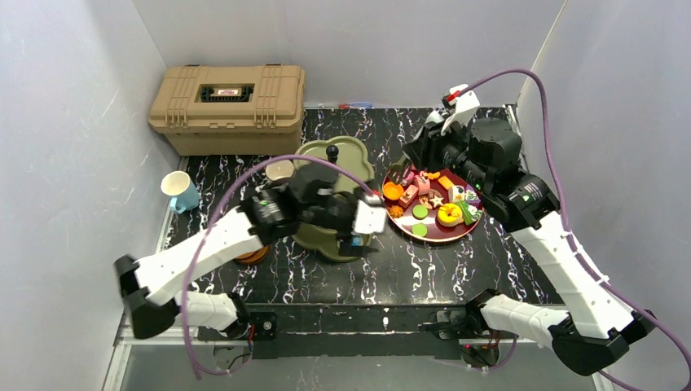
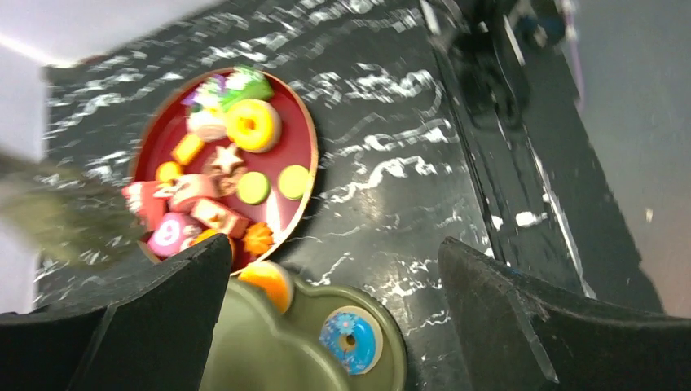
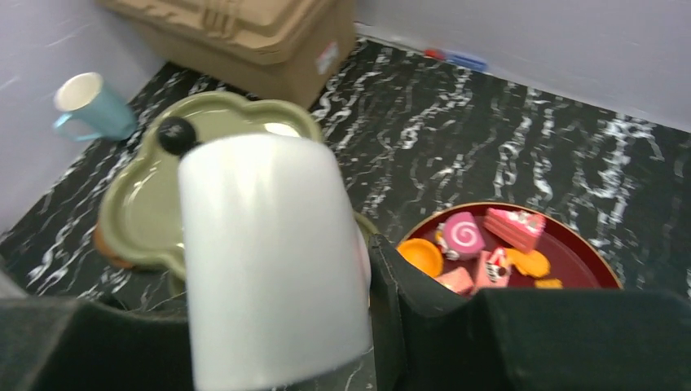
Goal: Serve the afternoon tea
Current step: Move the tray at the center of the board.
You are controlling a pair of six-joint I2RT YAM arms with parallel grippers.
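Note:
The olive three-tier stand [image 1: 314,153] with its black knob [image 1: 332,152] stands mid-table. My left gripper [image 1: 358,239] is open and empty over the stand's lower tier [image 2: 269,358]. A blue doughnut [image 2: 350,340] and an orange pastry [image 2: 267,281] lie on that tier under the gripper [image 2: 334,252]. My right gripper [image 1: 405,167] points nearly level, high over the back edge of the plate. In the right wrist view it [image 3: 277,277] is shut on a white object. Several toy pastries [image 1: 448,213] lie on the dark-red plate [image 1: 440,235].
The white-and-blue cup [image 1: 181,192] stands at the left wall. A brown saucer [image 1: 254,254] lies under my left arm. The tan toolbox [image 1: 228,98] is at the back left. A pen [image 1: 354,104] lies by the back wall. The plate [image 2: 301,138] sits right of the stand.

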